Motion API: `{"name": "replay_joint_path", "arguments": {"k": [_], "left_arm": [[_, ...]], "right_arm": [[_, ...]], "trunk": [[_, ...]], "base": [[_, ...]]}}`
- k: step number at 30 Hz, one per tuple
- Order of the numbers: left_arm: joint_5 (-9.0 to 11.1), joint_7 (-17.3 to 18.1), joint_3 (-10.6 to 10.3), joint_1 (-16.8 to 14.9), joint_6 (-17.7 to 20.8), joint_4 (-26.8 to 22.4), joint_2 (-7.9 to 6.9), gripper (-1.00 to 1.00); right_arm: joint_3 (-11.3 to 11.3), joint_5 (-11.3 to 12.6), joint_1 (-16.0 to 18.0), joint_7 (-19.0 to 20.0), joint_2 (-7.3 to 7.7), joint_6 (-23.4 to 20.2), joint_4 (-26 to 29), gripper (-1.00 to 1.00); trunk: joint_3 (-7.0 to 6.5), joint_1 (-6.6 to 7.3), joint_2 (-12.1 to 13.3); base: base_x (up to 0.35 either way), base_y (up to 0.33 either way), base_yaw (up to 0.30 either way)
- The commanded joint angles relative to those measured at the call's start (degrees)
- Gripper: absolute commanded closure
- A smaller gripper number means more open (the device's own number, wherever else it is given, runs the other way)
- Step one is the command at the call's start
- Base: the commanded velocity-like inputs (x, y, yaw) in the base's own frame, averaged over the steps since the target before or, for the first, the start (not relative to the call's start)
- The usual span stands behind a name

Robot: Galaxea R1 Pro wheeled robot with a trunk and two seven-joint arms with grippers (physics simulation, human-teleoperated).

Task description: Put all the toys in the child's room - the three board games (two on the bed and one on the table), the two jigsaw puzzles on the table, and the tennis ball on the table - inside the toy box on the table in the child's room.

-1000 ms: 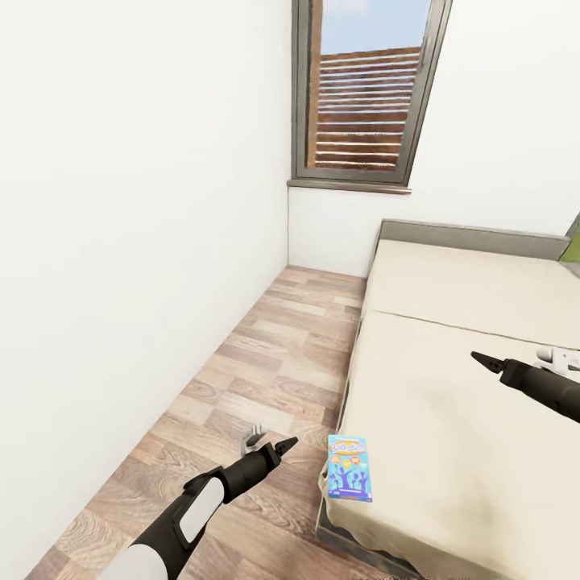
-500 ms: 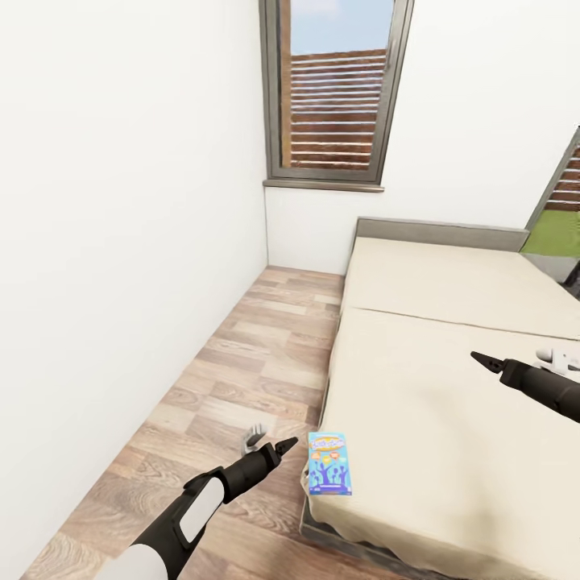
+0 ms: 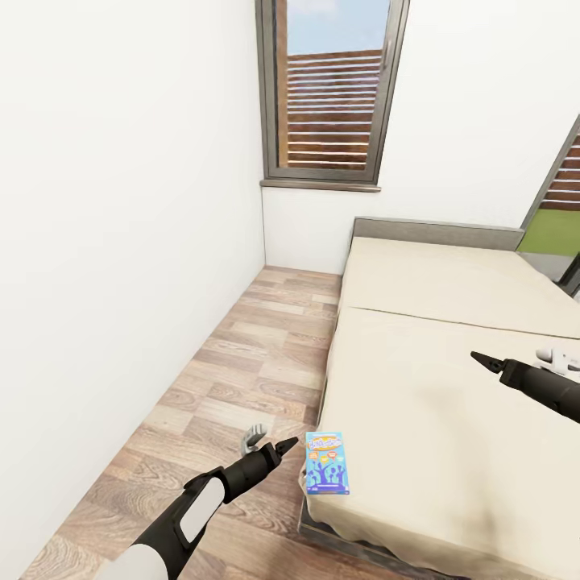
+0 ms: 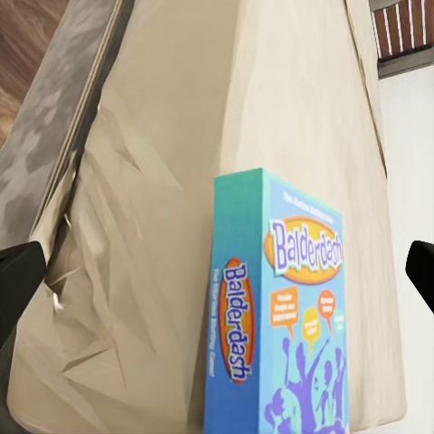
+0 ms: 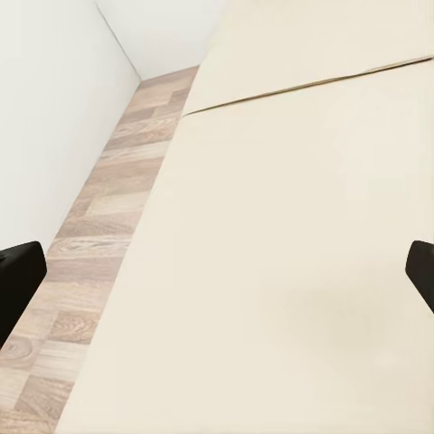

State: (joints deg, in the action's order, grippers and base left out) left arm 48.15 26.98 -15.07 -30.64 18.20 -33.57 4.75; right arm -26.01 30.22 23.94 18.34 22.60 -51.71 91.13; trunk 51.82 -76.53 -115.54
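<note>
From the head view, a small blue board game [image 3: 327, 462] lay flat on the bed [image 3: 451, 387] at its near corner, long axis running up the bed toward the headboard [image 3: 435, 234]. The left gripper [image 3: 286, 445] hung just beside it over the wood floor [image 3: 242, 362], holding nothing; the right gripper [image 3: 481, 359] hovered over the mattress, empty. The left wrist view showed the box [image 4: 276, 316] reading "Balderdash", between widely parted fingertips [image 4: 20, 271]. The right wrist view showed bare mattress [image 5: 298, 271] between spread fingertips [image 5: 18, 271].
</note>
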Motion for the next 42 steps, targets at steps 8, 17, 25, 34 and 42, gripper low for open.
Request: {"name": "replay_joint_path", "arguments": {"k": [8,17,25,34,42], "left_arm": [[0.62,0.01,-0.05,-0.03,0.43,-0.02,-0.01,-1.0],[0.63,0.0,-0.06,-0.03,0.43,-0.05,0.0,-1.0],[0.63,0.01,-0.1,-0.03,0.43,-0.06,0.0,-1.0],[0.63,0.01,-0.09,-0.03,0.43,-0.07,0.0,-1.0],[0.63,0.0,-0.08,-0.03,0.43,-0.05,0.01,-1.0]], "right_arm": [[-0.09,-0.34,0.05,0.47,-0.01,-0.29,0.03,-1.0],[-0.07,-0.34,0.05,0.47,-0.03,-0.26,0.06,-1.0],[-0.05,-0.34,0.05,0.47,-0.04,-0.25,0.09,-1.0],[-0.08,-0.34,0.05,0.47,-0.05,-0.26,0.1,-1.0],[-0.05,-0.34,0.05,0.47,-0.03,-0.3,0.1,-1.0]], "trunk": [[0.05,0.01,-0.02],[0.05,0.01,-0.02],[0.05,0.01,-0.02],[0.05,0.01,-0.02],[0.05,0.01,-0.02]], "base": [[0.0,0.0,-0.008],[0.0,0.0,-0.003],[0.0,0.0,0.0],[0.0,0.0,-0.005],[0.0,0.0,-0.123]]}}
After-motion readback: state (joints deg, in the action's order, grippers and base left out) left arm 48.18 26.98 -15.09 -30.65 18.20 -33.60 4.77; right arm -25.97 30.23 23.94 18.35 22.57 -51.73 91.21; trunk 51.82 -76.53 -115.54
